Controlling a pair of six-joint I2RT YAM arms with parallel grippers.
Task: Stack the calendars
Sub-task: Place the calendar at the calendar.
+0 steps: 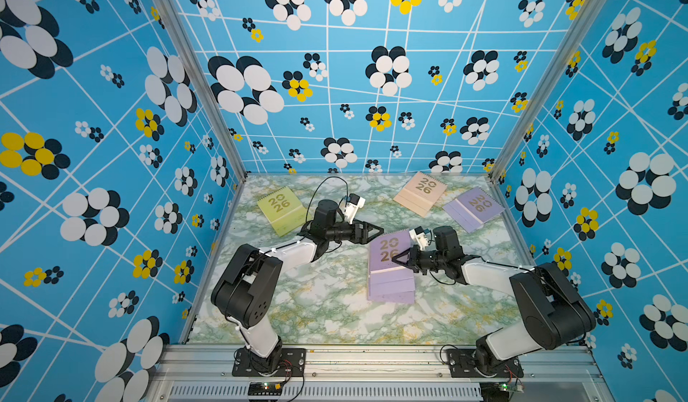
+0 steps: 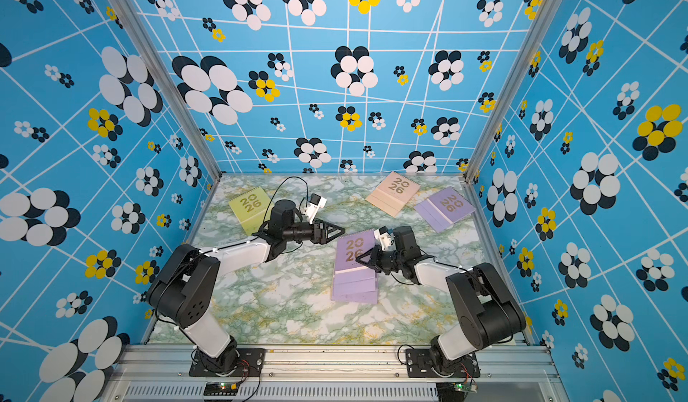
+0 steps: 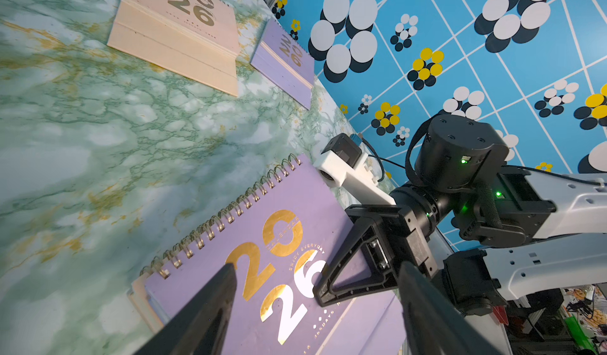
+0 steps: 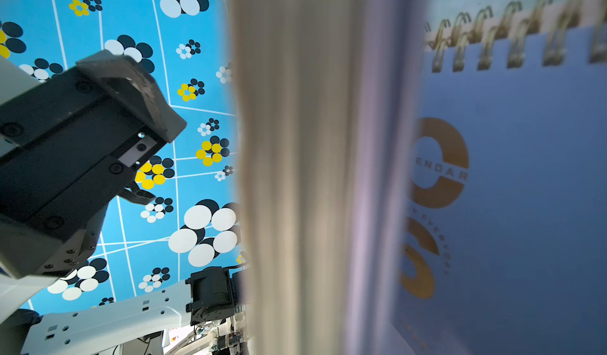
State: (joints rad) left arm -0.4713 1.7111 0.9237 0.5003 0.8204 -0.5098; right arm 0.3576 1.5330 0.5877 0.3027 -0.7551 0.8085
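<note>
We see the right gripper (image 1: 394, 260) pinched together, its tip over the gold 2026 atop the lilac-topped pile of calendars (image 1: 391, 286) mid-table. The left gripper (image 1: 380, 229) hangs near it with jaws apart (holding nothing). Lying singly on the marbled table (image 1: 327, 310) are the yellow-green calendar (image 1: 281, 210) far left, and the peach calendar (image 1: 420, 193) and lilac calendar (image 1: 473, 208) far right

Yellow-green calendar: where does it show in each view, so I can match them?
In a top view: yellow-green calendar at the table's far left, beyond the left arm.
In a top view: yellow-green calendar, far left too.
Left wrist: not in it.
Right wrist: not in it.
Shared landmark: the mid-table lilac calendar, in all four views.
</note>
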